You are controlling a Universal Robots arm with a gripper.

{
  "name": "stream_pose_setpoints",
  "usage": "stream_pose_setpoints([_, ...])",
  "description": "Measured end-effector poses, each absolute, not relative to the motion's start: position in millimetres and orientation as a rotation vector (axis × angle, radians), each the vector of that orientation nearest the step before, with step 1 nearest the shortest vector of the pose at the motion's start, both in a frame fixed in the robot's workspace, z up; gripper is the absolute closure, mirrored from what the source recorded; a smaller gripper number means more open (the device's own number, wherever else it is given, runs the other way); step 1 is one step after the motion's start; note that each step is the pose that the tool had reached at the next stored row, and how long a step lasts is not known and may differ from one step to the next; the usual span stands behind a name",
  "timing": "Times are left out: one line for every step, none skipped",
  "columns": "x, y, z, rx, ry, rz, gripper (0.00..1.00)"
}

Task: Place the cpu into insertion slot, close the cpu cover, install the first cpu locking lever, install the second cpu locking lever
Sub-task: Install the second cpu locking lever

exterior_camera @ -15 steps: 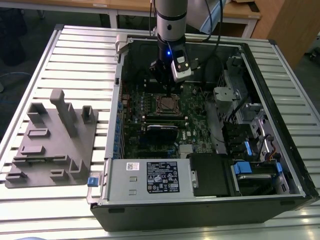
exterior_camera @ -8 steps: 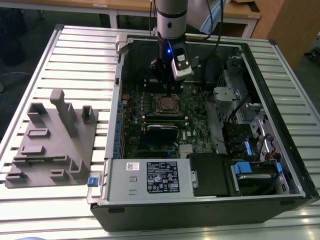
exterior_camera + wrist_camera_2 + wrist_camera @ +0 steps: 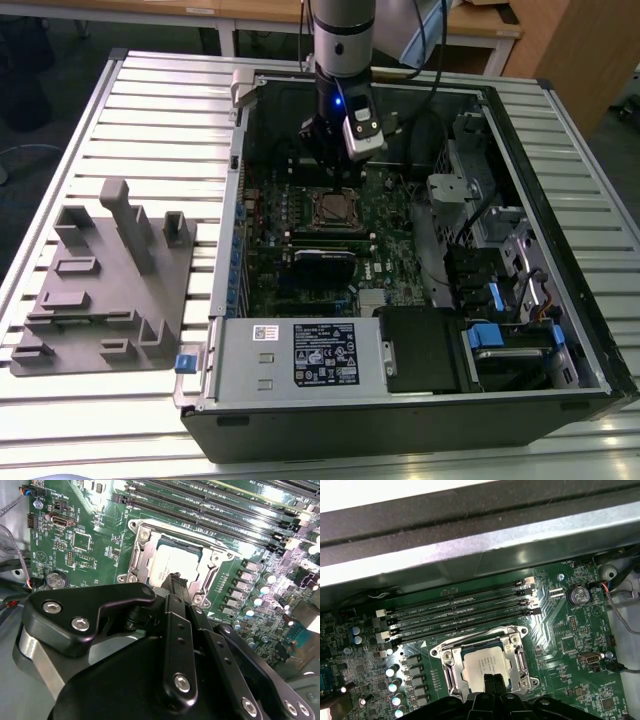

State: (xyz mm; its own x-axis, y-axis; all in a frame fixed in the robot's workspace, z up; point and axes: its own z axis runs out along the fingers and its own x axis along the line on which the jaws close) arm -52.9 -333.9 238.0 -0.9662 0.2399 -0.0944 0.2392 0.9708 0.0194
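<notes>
The cpu [image 3: 481, 664] [image 3: 172, 564], a flat silvery square, lies in the insertion slot [image 3: 333, 208] in the middle of the green board. The cpu cover [image 3: 516, 652] [image 3: 142, 555], a thin metal frame, lies flat around the chip's edges. My gripper [image 3: 175, 580] [image 3: 490, 679] hangs just above the socket, its two black fingertips pressed together with nothing between them. In the exterior view the gripper [image 3: 325, 170] stands over the far side of the socket, inside the open computer case.
Long black memory slots [image 3: 460, 612] run beside the socket. Around the board rise the case walls [image 3: 235, 190]. A power supply [image 3: 300, 355] and drive cages [image 3: 500, 250] fill the near and right parts of the case. A grey fixture block [image 3: 110, 280] lies on the slatted table to the exterior view's left.
</notes>
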Motion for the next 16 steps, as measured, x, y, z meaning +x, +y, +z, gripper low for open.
stream_pose_setpoints([-52.9,-333.9,238.6,0.368,3.023,0.012,0.89])
stream_pose_setpoints([-52.9,-333.9,239.0,0.368,3.023,0.012,0.89])
stream_pose_setpoints([-52.8,-333.9,239.6,0.368,3.023,0.013,0.89])
stream_pose_setpoints([-52.8,-333.9,240.3,0.368,3.023,0.012,0.89])
stream_pose_setpoints([-52.8,-333.9,241.0,0.368,3.023,0.012,0.89])
stream_pose_setpoints([-52.9,-333.9,241.7,0.368,3.023,0.012,0.89])
stream_pose_setpoints([-52.8,-333.9,242.4,0.368,3.023,0.012,0.89])
stream_pose_setpoints([-52.8,-333.9,243.2,0.368,3.023,0.013,0.89])
stream_pose_setpoints([-52.9,-333.9,244.0,0.368,3.023,0.013,0.89])
stream_pose_setpoints([-52.8,-333.9,244.4,0.368,3.023,0.013,0.89])
stream_pose_setpoints([-52.8,-333.9,244.4,0.368,3.023,0.013,0.89])
stream_pose_setpoints([-52.8,-333.8,244.4,0.368,3.023,0.013,0.89])
stream_pose_setpoints([-52.8,-333.9,245.0,0.368,3.023,0.013,0.89])
stream_pose_setpoints([-52.8,-333.9,245.3,0.368,3.023,0.013,0.89])
stream_pose_setpoints([-52.8,-333.9,245.4,0.368,3.023,0.013,0.89])
stream_pose_setpoints([-52.8,-333.9,245.4,0.368,3.023,0.013,0.89])
